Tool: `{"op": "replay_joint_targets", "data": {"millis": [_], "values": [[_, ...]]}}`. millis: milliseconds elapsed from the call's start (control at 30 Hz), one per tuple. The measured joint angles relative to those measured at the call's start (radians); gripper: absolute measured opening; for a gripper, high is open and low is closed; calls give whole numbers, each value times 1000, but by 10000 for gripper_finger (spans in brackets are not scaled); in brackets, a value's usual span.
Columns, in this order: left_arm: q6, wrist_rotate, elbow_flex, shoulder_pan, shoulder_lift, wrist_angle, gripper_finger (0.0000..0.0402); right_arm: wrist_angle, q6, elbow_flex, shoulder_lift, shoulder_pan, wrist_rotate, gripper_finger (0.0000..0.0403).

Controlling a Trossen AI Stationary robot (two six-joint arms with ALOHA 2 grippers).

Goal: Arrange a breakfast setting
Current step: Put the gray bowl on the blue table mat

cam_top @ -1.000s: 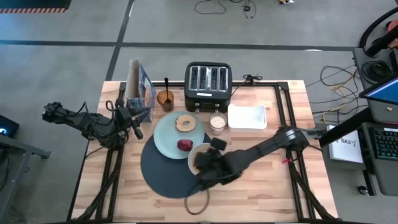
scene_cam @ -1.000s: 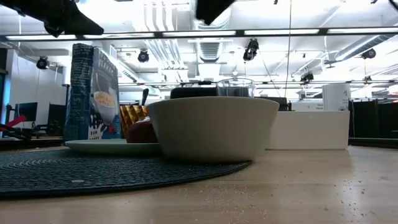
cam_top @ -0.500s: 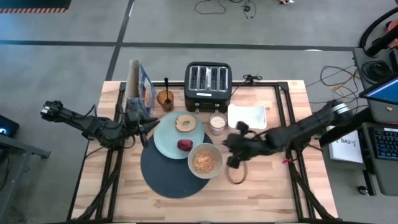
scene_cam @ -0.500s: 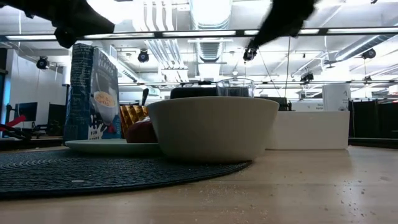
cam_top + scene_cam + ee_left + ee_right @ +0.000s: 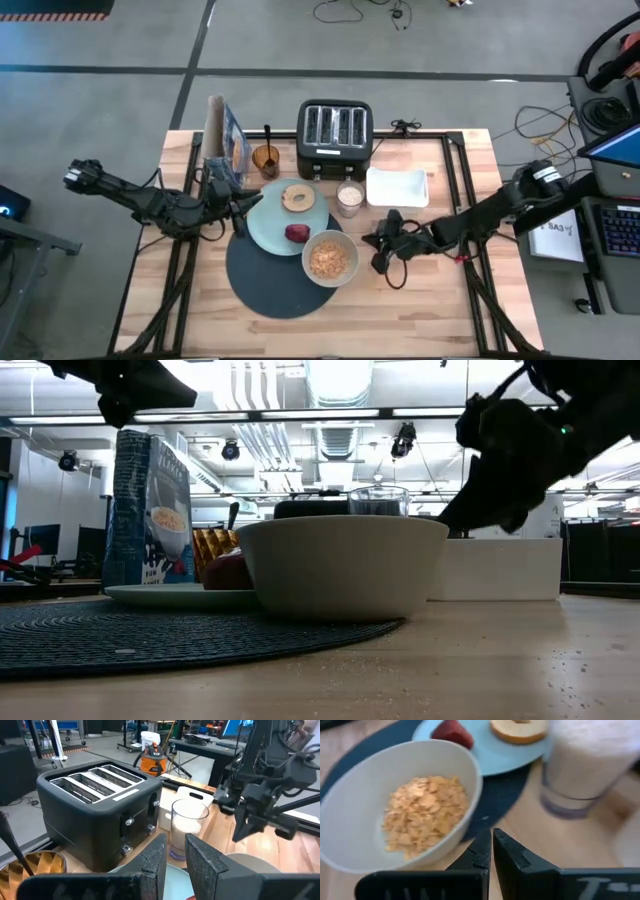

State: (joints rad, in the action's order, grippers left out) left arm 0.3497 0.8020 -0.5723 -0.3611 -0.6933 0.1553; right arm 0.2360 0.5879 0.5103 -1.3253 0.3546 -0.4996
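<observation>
The round dark-blue placemat (image 5: pixel 262 280) lies at the table's middle. The pale mint plate (image 5: pixel 268 226) rests on its far part and carries the bagel (image 5: pixel 298 197) and the dark-red fruit (image 5: pixel 296 233). The beige bowl (image 5: pixel 330 258), holding cereal flakes (image 5: pixel 422 812), stands on the mat's right edge. The milk glass (image 5: pixel 350 198) stands behind the bowl. No spoon shows in the bowl. My left gripper (image 5: pixel 238 205) hovers at the plate's left rim, its fingers (image 5: pixel 150 862) a narrow gap apart and empty. My right gripper (image 5: pixel 380 246) is shut and empty, just right of the bowl.
The black toaster (image 5: pixel 335 138) stands at the far edge with the white tray (image 5: pixel 397 187) to its right. A cereal box (image 5: pixel 225 140) and an amber cup (image 5: pixel 265 158) holding a dark utensil stand at the far left. Bare wood lies at the near right.
My right gripper has drawn back from over the bowl toward the table's right edge, baring the cereal in the bowl, and now sits low beside the bowl. My left gripper has gone a little toward the plate's left rim.
</observation>
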Motion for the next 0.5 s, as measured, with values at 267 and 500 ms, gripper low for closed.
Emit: {"op": "replay_joint_targets", "data": {"millis": [267,500], "values": [[-16,0,-24,0,-33,1,52,160,20,90,-267,8,95,9],[-23,0,-24,0,-49,1,52,162,-114,345,-486,14,183,9]]}}
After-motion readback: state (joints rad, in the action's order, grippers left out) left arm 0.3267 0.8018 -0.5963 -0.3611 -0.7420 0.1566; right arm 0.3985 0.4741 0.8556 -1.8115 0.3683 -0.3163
